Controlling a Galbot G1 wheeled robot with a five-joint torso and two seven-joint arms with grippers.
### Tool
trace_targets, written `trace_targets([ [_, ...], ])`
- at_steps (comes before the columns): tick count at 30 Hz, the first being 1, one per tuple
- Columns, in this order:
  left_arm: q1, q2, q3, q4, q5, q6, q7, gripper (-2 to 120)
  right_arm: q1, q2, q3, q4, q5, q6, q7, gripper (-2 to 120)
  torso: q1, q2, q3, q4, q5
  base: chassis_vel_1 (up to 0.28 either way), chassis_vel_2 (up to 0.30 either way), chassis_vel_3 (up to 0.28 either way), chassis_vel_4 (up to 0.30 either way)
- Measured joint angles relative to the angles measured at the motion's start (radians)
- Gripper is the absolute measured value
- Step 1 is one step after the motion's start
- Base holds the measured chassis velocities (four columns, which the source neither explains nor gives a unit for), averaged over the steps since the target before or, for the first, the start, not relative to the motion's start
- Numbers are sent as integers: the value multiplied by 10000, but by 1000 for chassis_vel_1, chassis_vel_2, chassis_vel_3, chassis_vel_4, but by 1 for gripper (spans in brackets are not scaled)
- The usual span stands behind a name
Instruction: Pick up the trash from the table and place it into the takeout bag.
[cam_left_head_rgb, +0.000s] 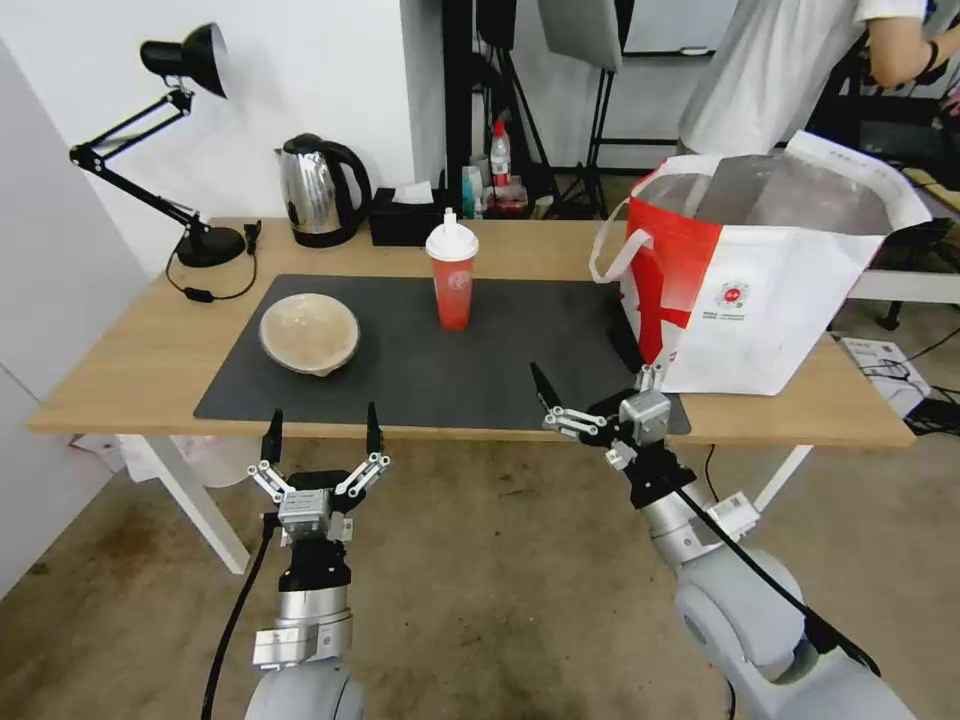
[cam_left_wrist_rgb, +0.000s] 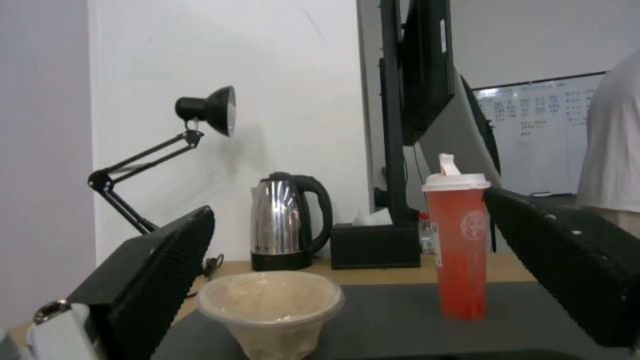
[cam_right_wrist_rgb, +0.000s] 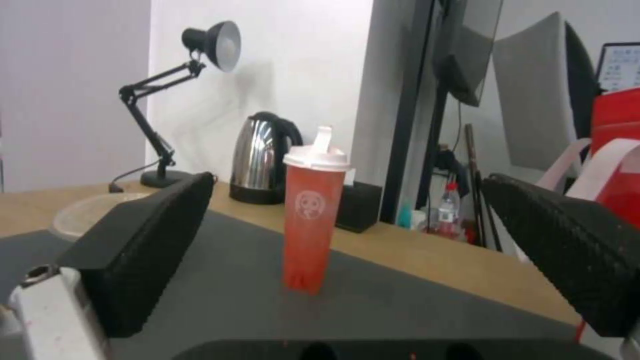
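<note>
On the dark mat (cam_left_head_rgb: 500, 360) of the light-wood table (cam_left_head_rgb: 130, 350), a beige pulp bowl (cam_left_head_rgb: 308, 332) sits at the left and a red cup (cam_left_head_rgb: 453, 275) with a white domed lid stands upright in the middle. The white and red takeout bag (cam_left_head_rgb: 760, 290) stands open at the table's right end. My left gripper (cam_left_head_rgb: 324, 418) hangs open just short of the table's front edge, facing the bowl (cam_left_wrist_rgb: 270, 305). My right gripper (cam_left_head_rgb: 592, 385) is open over the mat's front right corner, beside the bag, with the cup (cam_right_wrist_rgb: 310, 225) ahead between its fingers (cam_right_wrist_rgb: 147, 240).
A steel kettle (cam_left_head_rgb: 320, 190), a black tissue box (cam_left_head_rgb: 405, 220) and a black desk lamp (cam_left_head_rgb: 190, 150) line the table's back edge. A person in a white shirt (cam_left_head_rgb: 780, 70) stands behind the bag. Bare floor lies on my side of the table.
</note>
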Motion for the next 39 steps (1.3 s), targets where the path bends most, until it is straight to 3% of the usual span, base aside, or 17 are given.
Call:
trace_targets([
  [13,155,-67,109,-61,165,-47,0,100,1797,-281,-717,-879,895,-1030,-127,100,0,0,0,1,-1,0,0,0,0],
  [26,157,-82,30,36,190,-82,-2,100,3121,-22,-1484,-2088,1016,-1167,-151,100,0,-1,0,0,0,0,0,0,0],
  [39,-26,-133,9,250,174,-77,-8,100,4005,31,-2107,-2537,1235,-1422,-152,100,-2,0,0,0,-1,0,0,0,0],
])
